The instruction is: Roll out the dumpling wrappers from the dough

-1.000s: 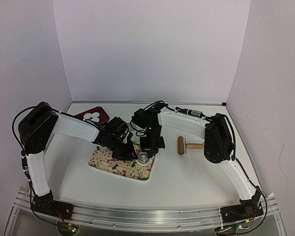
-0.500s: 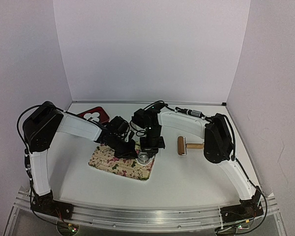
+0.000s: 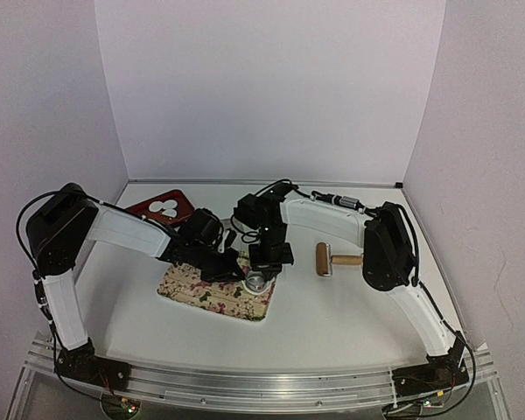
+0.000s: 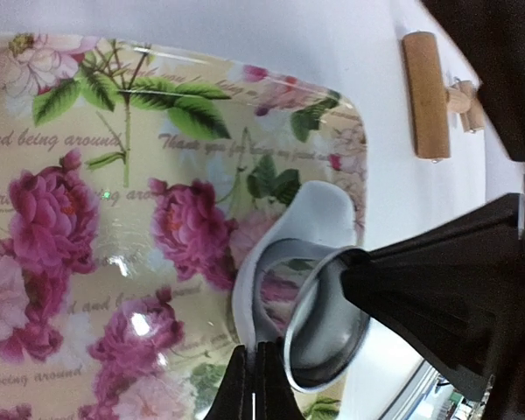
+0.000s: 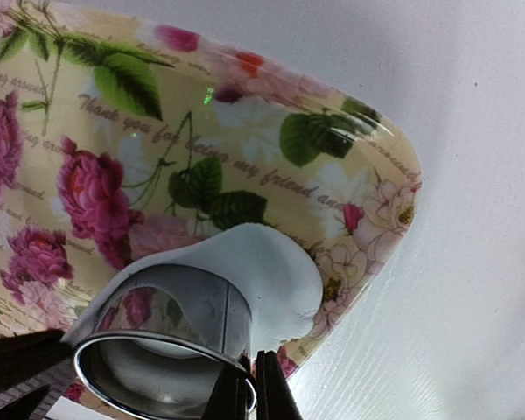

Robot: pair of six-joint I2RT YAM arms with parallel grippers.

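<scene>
From above, both arms meet over the floral tray (image 3: pixel 191 289) on the white table (image 3: pixel 341 324), but the black grippers hide nearly everything beneath them; only a glint of the metal ring (image 3: pixel 256 281) shows at the tray's right end. This view alone shows the dumpling wrappers (image 3: pixel 166 207), a cluster of small white discs lying on a red tray (image 3: pixel 147 208) behind and to the left of the floral one, well apart from the grippers. The rolling pin (image 3: pixel 325 259) lies on the table to the right of the tray. The right wrist camera gives what the overhead cannot: the right gripper (image 5: pixel 249 394) is clenched on the ring's rim, one fingertip on each side of the metal wall, and the ring stands on the dough (image 5: pixel 271 271), a thin white sheet spread near the tray's rounded corner, with more white showing inside the ring. The left wrist camera shows the same sheet from the other side, curling around the ring's far edge. It also shows the left gripper (image 4: pixel 256 385) with its jaws pressed together, the tips right at the edge of the dough beside the ring. Whether they pinch any dough cannot be told.
</scene>
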